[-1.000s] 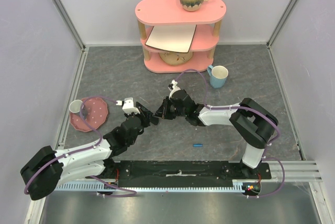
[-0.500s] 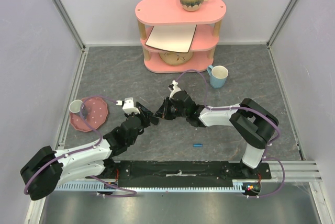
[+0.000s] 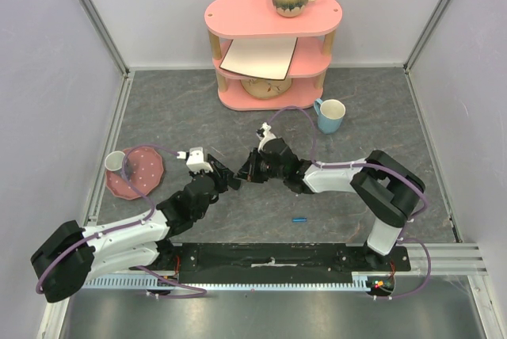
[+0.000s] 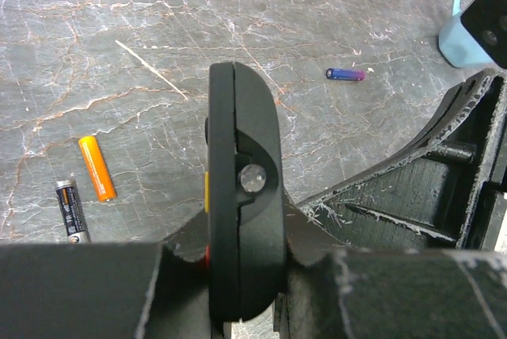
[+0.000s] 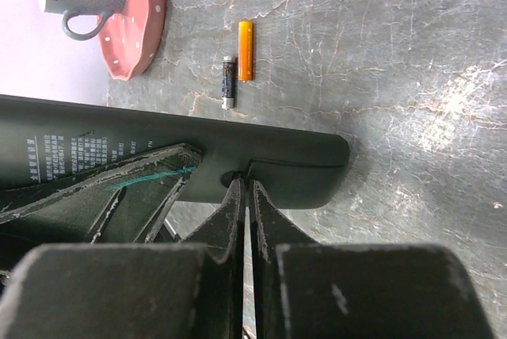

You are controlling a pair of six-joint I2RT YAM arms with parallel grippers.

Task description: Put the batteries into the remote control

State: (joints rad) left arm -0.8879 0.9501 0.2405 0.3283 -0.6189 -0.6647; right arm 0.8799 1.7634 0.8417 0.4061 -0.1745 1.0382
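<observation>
The black remote control [image 4: 242,157] stands on its long edge above the grey table, with my left gripper [image 4: 242,268] shut on its sides. In the top view both grippers meet mid-table, left gripper [image 3: 224,180] facing right gripper [image 3: 248,171]. My right gripper [image 5: 245,182] is shut, its tips pressed against the remote control [image 5: 158,137] at a notch in the back cover. A dark purple battery [image 4: 345,74] lies on the table beyond the remote; the top view does not show it.
An orange cell [image 5: 245,50] and a black cell [image 5: 228,82] lie beside the pink plate [image 3: 142,177] holding a grey mug [image 3: 116,161]. A pink shelf [image 3: 272,46] stands at the back, a blue mug [image 3: 330,115] to its right. A small blue cylinder [image 3: 299,219] lies nearer the bases.
The right gripper's jaws have stayed shut and its arm has shifted a little. The left arm and the remote have stayed put.
</observation>
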